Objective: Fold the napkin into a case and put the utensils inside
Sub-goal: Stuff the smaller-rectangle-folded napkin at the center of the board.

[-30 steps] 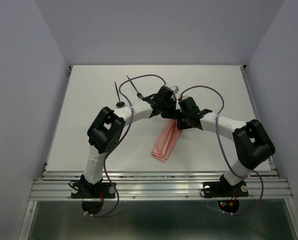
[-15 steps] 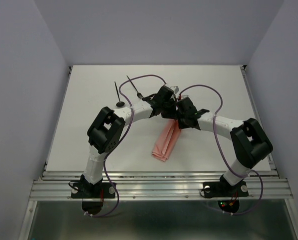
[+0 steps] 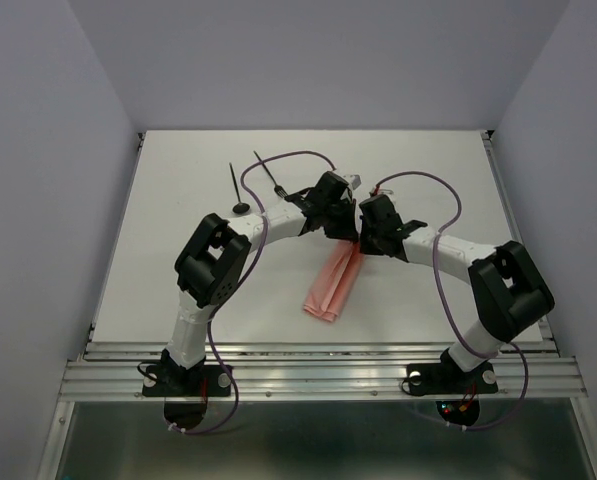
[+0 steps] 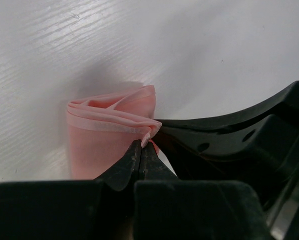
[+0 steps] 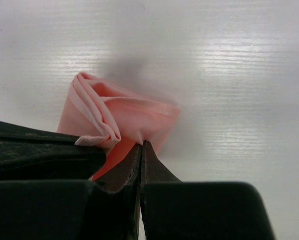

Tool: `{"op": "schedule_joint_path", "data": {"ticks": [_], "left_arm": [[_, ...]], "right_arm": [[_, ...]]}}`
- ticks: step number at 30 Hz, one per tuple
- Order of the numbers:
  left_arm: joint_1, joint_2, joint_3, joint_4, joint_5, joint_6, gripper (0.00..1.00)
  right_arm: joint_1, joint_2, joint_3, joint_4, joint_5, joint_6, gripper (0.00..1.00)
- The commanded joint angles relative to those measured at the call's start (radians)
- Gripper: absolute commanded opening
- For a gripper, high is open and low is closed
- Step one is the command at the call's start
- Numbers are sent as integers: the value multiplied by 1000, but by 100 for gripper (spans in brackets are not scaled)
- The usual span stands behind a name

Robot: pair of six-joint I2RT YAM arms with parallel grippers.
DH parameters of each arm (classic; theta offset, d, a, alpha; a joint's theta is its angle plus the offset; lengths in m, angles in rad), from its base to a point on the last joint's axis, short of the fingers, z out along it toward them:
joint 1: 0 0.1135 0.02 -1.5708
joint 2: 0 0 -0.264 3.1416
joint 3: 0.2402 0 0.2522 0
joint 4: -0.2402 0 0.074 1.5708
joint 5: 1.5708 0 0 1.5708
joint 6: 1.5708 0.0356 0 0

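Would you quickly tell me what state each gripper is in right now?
Left gripper: closed, pinching the napkin.
Right gripper: closed, pinching the napkin as well.

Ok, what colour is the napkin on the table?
Plain pale salmon pink; the napkin shows best in the right wrist view.

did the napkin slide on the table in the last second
No. The napkin has its near end at the same spot relative to the table's front edge.
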Motion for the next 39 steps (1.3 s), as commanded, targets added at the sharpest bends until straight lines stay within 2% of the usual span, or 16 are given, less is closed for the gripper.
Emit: {"op": "schedule_joint_path", "data": {"ticks": [1,21,31,36,37,39], "left_arm": [[-3,-10,21,-57,28,40,0],[-7,118,146,-186,87,128,0],[-8,158,185,-188,64,118,0],[-10,138,171,-133,72,86,0],[-10,130,163,-120,75,74,0],[-10,116,137,-105,74,72,9]], "right_arm": [[-29,-60,-19,76,-18,78,1],[-38,-77,-40,89,-59,99,1],[-38,-86,-50,96,-79,102,1],[-38,-83,-59,98,-86,109,1],[-38,-82,-62,98,-84,112,1],[-38,-83,-71,98,-76,115,1]]}}
